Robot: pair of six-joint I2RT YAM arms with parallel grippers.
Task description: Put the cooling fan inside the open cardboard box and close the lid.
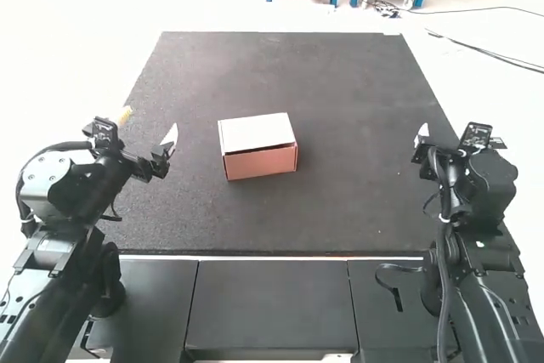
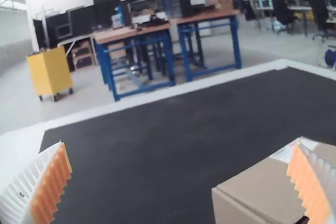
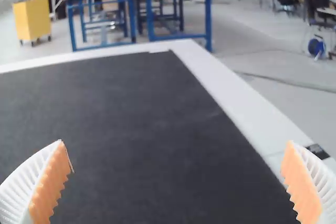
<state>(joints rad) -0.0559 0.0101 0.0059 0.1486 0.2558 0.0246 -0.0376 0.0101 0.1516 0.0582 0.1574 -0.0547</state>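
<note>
Fingers (image 2: 50,184) apart on left gripper (image 1: 148,125), box (image 1: 258,146) near

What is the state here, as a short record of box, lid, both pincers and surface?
box: cardboard box, near the middle of the black mat, between the two arms
lid: lies flat on top, looks shut
left pincer: open, empty, to the left of the box and apart from it
right pincer: open, empty, by the mat's right edge, well clear of the box
</note>
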